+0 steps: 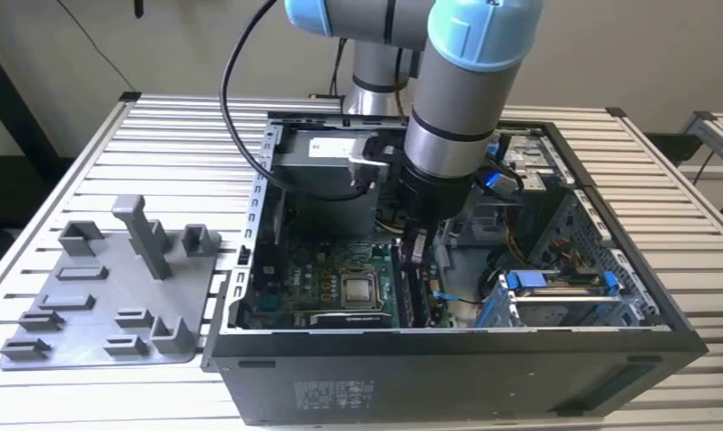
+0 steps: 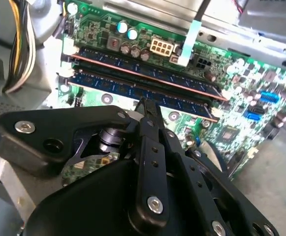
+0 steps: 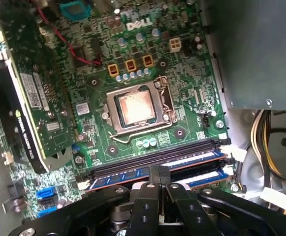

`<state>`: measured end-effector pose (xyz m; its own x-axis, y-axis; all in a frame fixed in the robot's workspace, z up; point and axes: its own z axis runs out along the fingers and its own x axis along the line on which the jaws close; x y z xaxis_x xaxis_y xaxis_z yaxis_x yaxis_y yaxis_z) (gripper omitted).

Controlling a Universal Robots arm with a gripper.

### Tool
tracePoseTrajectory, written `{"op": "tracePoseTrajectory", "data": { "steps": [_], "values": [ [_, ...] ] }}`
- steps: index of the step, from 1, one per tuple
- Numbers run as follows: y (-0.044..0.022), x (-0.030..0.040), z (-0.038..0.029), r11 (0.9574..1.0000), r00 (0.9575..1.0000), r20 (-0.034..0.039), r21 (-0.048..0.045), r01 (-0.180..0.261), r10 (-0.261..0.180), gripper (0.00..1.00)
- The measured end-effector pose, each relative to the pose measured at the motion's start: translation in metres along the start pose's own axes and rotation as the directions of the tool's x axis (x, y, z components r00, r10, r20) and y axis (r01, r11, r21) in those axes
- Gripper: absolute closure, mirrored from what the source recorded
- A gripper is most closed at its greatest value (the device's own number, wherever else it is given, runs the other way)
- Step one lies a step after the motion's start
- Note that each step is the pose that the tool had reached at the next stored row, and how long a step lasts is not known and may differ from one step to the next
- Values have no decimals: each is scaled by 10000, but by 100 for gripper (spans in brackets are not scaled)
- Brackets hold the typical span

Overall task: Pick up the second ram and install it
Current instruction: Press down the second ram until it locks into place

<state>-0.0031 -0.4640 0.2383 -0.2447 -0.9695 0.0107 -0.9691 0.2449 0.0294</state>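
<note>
Arm (image 1: 451, 99) reaches down into the open PC case (image 1: 457, 355), which sits on the slatted table (image 1: 85, 400). The gripper (image 2: 143, 104) is down at the motherboard's (image 3: 83, 93) RAM slots, right of the CPU socket (image 3: 135, 108) in the exterior view.

Both wrist views show two blue sticks lying side by side with an empty slot between them. The jaws are closed together, tip touching the top edge of the second ram (image 2: 133, 91), approx. mid-length; they press on it rather than hold it. This stick lies flat along its slot, level w/ the other ram (image 2: 147, 73) beside it, so it looks seated. Whether the end latches are locked, cannot tell.

Grey fixture tray (image 1: 110, 296) sits on the table at the exterior view's left, close beside the case. A yellow/black cable bundle (image 2: 22, 44) hangs near the slot ends.
</note>
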Motion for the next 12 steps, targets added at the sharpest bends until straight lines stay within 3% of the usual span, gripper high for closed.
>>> {"op": "tracePoseTrajectory", "data": {
  "steps": [3,7,12],
  "values": [
    [0,0,7,9985,9985,-1,2,551,-551,89],
    [1,0,19,9926,9926,12,3,1217,-1217,89],
    [52,12,32,9901,9901,24,2,1402,-1402,89]
  ]
}}
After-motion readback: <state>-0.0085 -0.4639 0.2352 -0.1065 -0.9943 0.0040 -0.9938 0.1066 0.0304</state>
